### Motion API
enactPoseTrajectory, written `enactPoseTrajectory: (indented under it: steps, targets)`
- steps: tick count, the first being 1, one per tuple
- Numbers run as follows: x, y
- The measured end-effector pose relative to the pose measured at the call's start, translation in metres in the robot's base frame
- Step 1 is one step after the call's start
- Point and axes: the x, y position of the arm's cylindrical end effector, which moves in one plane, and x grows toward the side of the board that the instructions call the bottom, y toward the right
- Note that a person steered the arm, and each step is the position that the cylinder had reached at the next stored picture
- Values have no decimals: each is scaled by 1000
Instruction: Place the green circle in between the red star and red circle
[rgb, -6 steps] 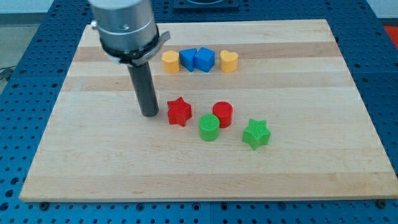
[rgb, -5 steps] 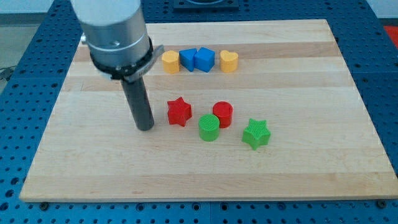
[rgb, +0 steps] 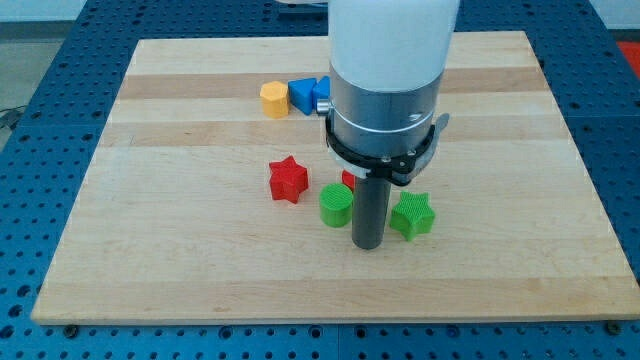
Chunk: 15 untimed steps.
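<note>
The green circle sits on the wooden board just right of and below the red star. The red circle is mostly hidden behind my rod, only its left edge shows. My tip rests on the board just right of and below the green circle, between it and the green star. The tip stands close to the green circle; I cannot tell whether they touch.
A yellow block and a blue block lie in a row near the view's top; a second blue block is partly hidden by the arm. The board's bottom edge is below the tip.
My rod has swung from the left of the red star to the right, around below the green circle. It now covers the red circle and the row's right blocks. The blocks have not moved.
</note>
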Motion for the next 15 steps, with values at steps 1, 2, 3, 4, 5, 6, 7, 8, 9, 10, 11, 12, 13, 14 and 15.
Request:
enactPoseTrajectory:
  steps: [1, 2, 3, 4, 5, 6, 7, 8, 9, 10, 11, 12, 13, 14, 15]
  targets:
    - [-9, -7]
    - [-17, -18]
    - [-22, -25]
    - [-27, -26]
    - [-35, -25]
    - [-21, -25]
    - [-1, -19]
    - [33, -13]
    - [43, -15]
    - [23, -33]
    - [-8, -47]
    - [-23, -47]
    - [-23, -46]
    - [-24, -37]
    - [-30, -29]
